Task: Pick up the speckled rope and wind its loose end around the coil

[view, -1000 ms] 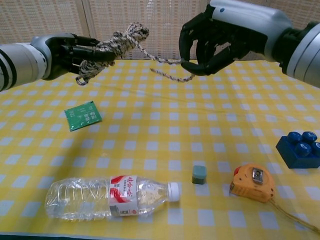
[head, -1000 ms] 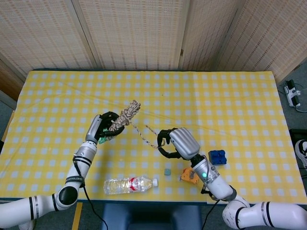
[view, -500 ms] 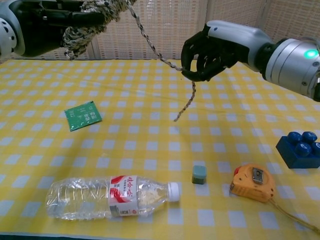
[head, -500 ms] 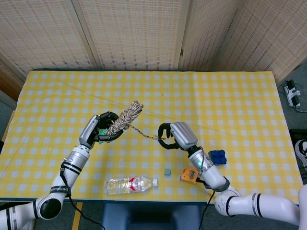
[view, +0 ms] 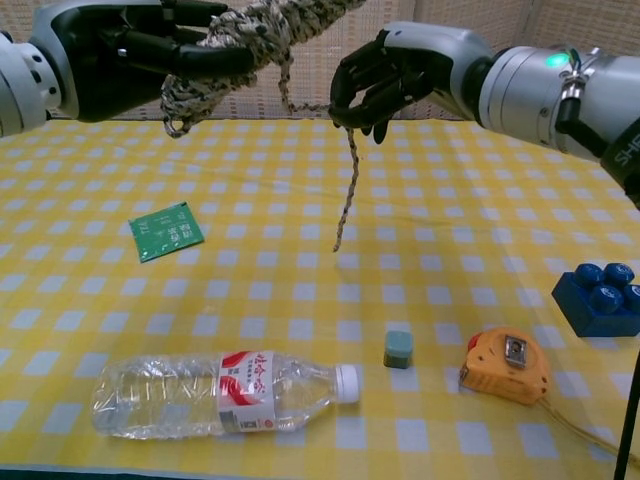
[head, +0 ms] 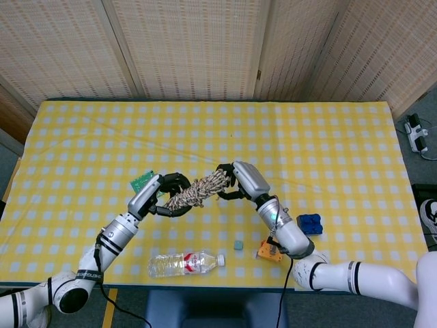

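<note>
The speckled rope coil is held in the air above the yellow checked table. My left hand grips the coil's left part. My right hand sits just right of the coil and pinches the rope's loose end. That end runs from the coil to the hand, then dangles straight down toward the cloth.
A green packet lies under the left hand. Near the front edge lie a plastic bottle, a small grey-green block, an orange tape measure and a blue brick.
The left hand rose and the hands came together. The right hand moved left up to the coil, shortening the stretched rope; the loose end now hangs vertically instead of trailing sideways.
</note>
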Motion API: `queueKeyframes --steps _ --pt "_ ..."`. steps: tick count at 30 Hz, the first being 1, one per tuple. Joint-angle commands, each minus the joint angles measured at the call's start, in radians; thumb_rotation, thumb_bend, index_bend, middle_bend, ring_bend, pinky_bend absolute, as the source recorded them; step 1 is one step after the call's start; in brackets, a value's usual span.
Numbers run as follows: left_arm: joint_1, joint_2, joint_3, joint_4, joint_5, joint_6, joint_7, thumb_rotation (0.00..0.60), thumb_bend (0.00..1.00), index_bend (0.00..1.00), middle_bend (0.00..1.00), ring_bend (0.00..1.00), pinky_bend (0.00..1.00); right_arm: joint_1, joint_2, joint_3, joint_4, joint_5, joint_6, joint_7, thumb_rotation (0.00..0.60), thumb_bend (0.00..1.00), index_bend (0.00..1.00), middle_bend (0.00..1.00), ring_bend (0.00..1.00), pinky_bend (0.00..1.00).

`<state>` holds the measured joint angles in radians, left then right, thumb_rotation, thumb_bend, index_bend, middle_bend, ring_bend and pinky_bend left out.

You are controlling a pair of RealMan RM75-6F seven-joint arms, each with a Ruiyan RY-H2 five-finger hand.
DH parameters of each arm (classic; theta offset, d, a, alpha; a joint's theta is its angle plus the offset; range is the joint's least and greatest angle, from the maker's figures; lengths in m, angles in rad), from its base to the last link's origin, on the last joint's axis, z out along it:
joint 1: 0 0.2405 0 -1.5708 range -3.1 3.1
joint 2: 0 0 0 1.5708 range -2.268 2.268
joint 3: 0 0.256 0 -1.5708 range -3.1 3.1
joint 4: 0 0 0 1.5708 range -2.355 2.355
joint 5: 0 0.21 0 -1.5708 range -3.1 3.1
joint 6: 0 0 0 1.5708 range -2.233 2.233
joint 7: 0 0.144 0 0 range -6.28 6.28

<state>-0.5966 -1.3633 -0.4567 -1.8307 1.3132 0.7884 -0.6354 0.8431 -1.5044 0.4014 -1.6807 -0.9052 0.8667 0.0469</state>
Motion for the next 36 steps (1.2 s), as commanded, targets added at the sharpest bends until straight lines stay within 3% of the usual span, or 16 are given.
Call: queueKeyframes --steps 1,9,19,28,36 --pt "-0.023 0.002 0.031 0.03 0.049 0.006 -0.013 0.6 0.73 0.72 0.69 0.69 0.76 0.014 0.004 0.015 0.005 0.028 -0.016 0.011 0.6 0.6 0.63 0.54 0.59 0.55" --pt "-0.063 -0.003 0.085 0.086 0.108 0.046 0.059 0.6 0.73 0.72 0.69 0.68 0.76 0.025 0.048 0.049 -0.036 0.055 -0.026 0.038 0.6 0.6 0.63 0.54 0.59 0.55" --pt "-0.104 -0.03 0.142 0.134 0.08 0.106 0.396 0.6 0.73 0.72 0.69 0.68 0.75 0.045 0.095 0.047 -0.12 0.104 0.017 -0.027 0.6 0.6 0.63 0.54 0.6 0.57" --pt "-0.126 -0.055 0.163 0.135 -0.033 0.151 0.667 0.6 0.73 0.74 0.69 0.69 0.74 0.06 0.108 0.022 -0.176 0.156 0.086 -0.108 0.6 0.6 0.63 0.55 0.62 0.57" --pt "-0.143 -0.07 0.152 0.092 -0.262 0.193 0.857 0.6 0.73 0.75 0.7 0.71 0.74 0.071 0.102 0.003 -0.236 0.181 0.157 -0.181 0.6 0.6 0.63 0.55 0.62 0.59"
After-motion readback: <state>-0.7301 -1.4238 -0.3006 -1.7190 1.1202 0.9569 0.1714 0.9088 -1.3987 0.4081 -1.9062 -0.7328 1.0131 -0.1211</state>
